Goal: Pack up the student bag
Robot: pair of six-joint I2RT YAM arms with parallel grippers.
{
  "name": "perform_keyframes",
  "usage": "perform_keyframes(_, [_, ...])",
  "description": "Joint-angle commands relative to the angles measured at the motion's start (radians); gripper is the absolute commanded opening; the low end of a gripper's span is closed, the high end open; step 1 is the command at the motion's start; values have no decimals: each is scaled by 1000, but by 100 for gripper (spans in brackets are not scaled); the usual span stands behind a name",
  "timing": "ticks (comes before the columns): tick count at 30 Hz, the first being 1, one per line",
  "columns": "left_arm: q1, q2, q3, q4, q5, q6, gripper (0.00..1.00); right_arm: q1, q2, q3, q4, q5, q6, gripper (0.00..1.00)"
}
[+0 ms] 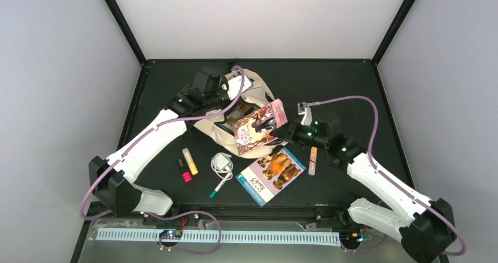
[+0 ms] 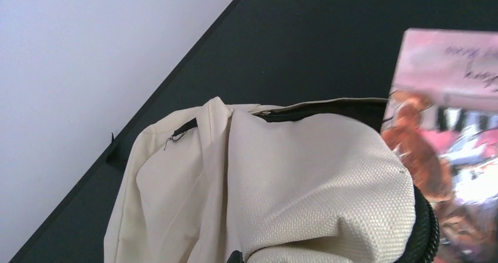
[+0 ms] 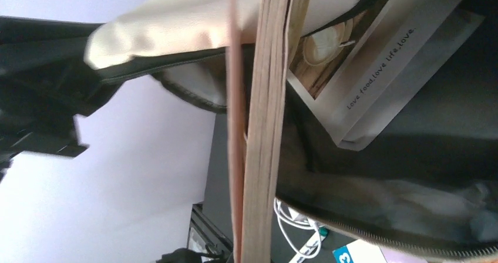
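The student bag point(image 1: 261, 91) lies open on the tabletop point(image 1: 352, 87), toward its far side. My left hand point(image 1: 234, 93) is pressed together on the cream fabric by the bag's mouth. My right hand point(image 1: 286, 131) pinches a pink book point(image 1: 258, 125), tilted over the opening. A blue book point(image 1: 272, 175), a white cable point(image 1: 222, 164) and a yellow highlighter point(image 1: 189, 161) lie nearer me.

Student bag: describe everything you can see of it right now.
The student bag is soft cream woven fabric with a dark zipper rim. It lies slumped at mid-table with its main compartment gaping open upward. The left claw, shut, seems to pinch its far rim. A pink book held by the right claw leans into the opening, and a booklet lies inside. Dark lining shows within.
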Motion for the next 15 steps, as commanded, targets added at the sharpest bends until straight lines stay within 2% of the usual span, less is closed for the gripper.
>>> perform_keyframes(1, [0, -25, 69, -16, 28, -1, 2, 18, 93, 29, 128, 111, 79, 1])
perform_keyframes(11, [2, -38, 46, -37, 27, 30, 2, 18, 337, 88, 425, 540, 210, 1])
perform_keyframes(13, [4, -34, 49, -25, 17, 30, 1, 18, 415, 115, 445, 567, 251, 1])
perform_keyframes(15, [6, -23, 56, -10, 7, 29, 2, 23, 482, 152, 466, 530, 285, 1])
